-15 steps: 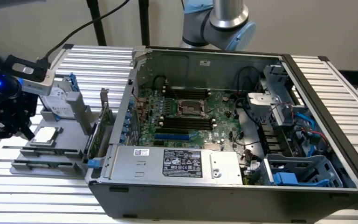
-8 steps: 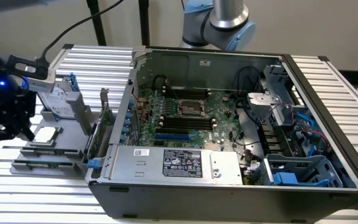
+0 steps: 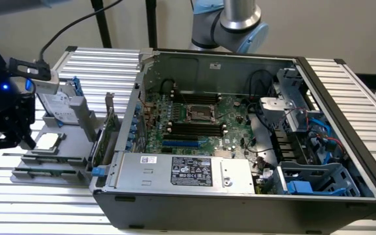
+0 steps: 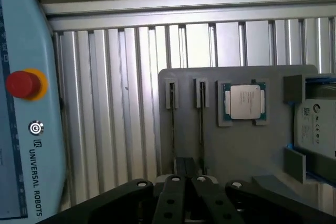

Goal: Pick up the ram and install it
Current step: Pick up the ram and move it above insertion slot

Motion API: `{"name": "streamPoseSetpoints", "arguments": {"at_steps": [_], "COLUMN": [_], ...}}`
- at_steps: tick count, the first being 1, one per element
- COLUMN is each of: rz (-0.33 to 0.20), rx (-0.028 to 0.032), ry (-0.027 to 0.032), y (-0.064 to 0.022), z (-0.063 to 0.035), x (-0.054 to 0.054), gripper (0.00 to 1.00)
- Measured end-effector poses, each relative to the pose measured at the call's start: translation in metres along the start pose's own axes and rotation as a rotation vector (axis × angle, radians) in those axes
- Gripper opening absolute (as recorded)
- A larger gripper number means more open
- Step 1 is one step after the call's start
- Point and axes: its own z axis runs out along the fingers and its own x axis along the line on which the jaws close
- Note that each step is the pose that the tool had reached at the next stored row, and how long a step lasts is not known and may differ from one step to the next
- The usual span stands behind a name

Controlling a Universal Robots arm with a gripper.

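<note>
Over the grey tray, hand is held, shut and empty | ram stood edge-up in slot just beneath | step judged: approach to pick, ram not yet installed | squaring on thin edge needed | open case well apart

Room over the tray — processor, drive alongside.

Two ram sticks, one processor chip, one hard drive, one computer case
</note>
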Motion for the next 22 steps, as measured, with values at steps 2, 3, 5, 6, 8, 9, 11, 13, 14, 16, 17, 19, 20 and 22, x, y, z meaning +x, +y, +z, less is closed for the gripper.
{"name": "streamPoseSetpoints", "arguments": {"at_steps": [2, 3, 5, 6, 8, 9, 11, 13, 14, 16, 17, 19, 20, 22], "rz": [-0.013, -0.016, -0.017, -0.017, -0.018, -0.018, -0.020, -0.021, -0.022, -0.023, -0.024, -0.027, -0.029, -0.032], "rx": [0.0006, 0.0009, 0.0020, 0.0036, 0.0072, 0.0095, 0.0132, 0.0156, 0.0160, 0.0159, 0.0160, 0.0161, 0.0161, 0.0161], "ry": [0.0100, 0.0150, 0.0234, 0.0260, 0.0300, 0.0309, 0.0322, 0.0338, 0.0345, 0.0356, 0.0358, 0.0361, 0.0362, 0.0363], "y": [0.0000, 0.0000, -0.0001, -0.0001, -0.0002, -0.0002, -0.0002, -0.0003, -0.0003, -0.0004, -0.0004, -0.0005, -0.0006, -0.0007], "z": [0.0007, 0.0012, 0.0022, 0.0030, 0.0045, 0.0052, 0.0066, 0.0088, 0.0101, 0.0137, 0.0156, 0.0192, 0.0210, 0.0246], "x": [0.000, 0.000, 0.000, 0.000, 0.000, 0.000, 0.000, 0.000, 0.000, 0.000, 0.000, 0.000, 0.000, 0.000], "gripper": [0.11, 0.11, 0.11, 0.11, 0.11, 0.11, 0.12, 0.24, 0.24, 0.30, 0.36, 0.36, 0.36, 0.36]}}
